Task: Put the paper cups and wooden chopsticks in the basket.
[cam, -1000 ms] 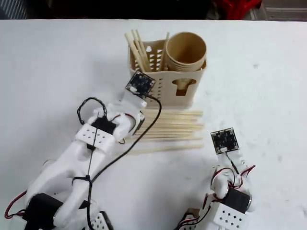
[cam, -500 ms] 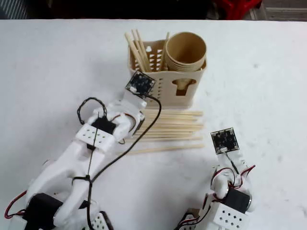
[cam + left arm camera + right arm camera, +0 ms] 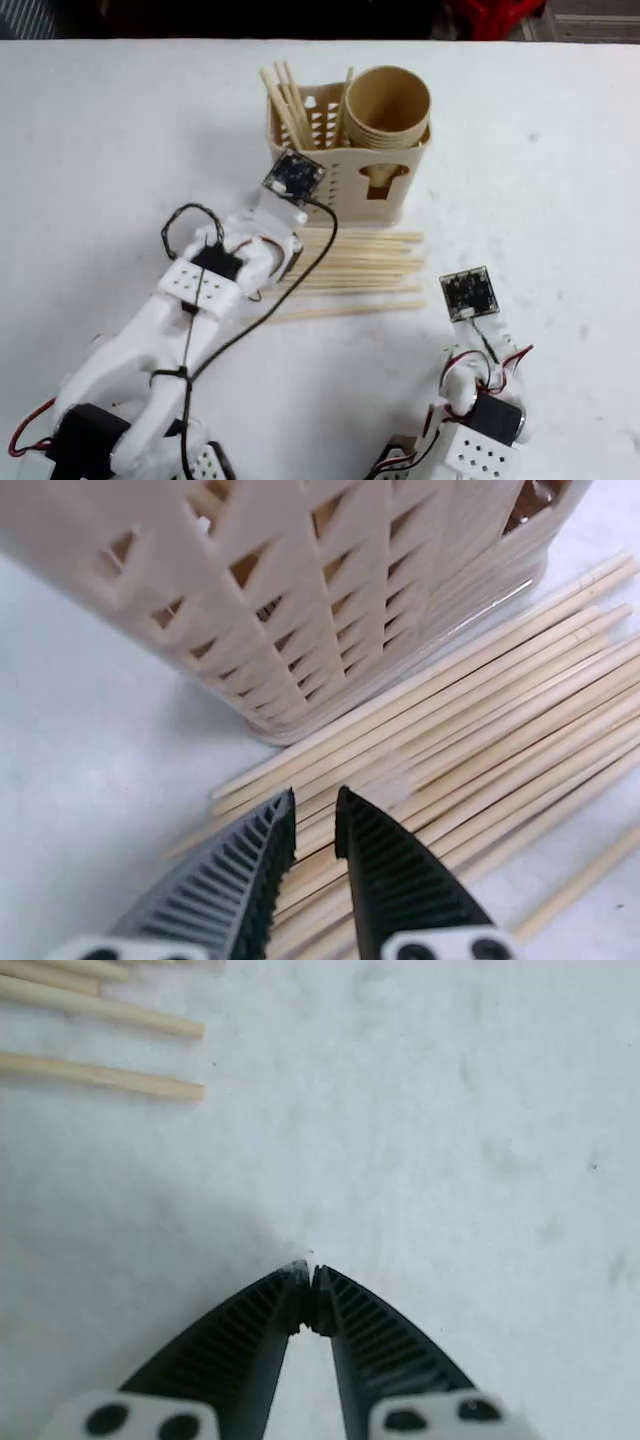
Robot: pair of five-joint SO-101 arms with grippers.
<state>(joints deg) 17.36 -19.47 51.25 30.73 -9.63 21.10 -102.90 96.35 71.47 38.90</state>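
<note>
White table (image 3: 120, 130), viewed from above. The perforated cream basket (image 3: 345, 190) stands upright towards the far side. A nested stack of paper cups (image 3: 388, 105) occupies its right compartment. Several upright chopsticks (image 3: 285, 100) lean in its left compartment.

The loose chopsticks (image 3: 365, 262) lie flat in a roughly parallel pile on the table just in front of the basket, the nearest ones against its base. A single chopstick (image 3: 340, 311) lies slightly apart on the near side of the pile.

The left arm (image 3: 205, 290) extends to the pile's left end. The left gripper (image 3: 315, 805) sits low over the chopstick ends beside the basket's lower wall, with its jaws a narrow gap apart. No stick is pinched between them.

The right arm (image 3: 480, 410) sits at the near edge, right of the pile. The right gripper (image 3: 308, 1276) points at bare table with its jaw tips together, holding nothing. Two chopstick ends (image 3: 110, 1078) lie near it without contact.
</note>
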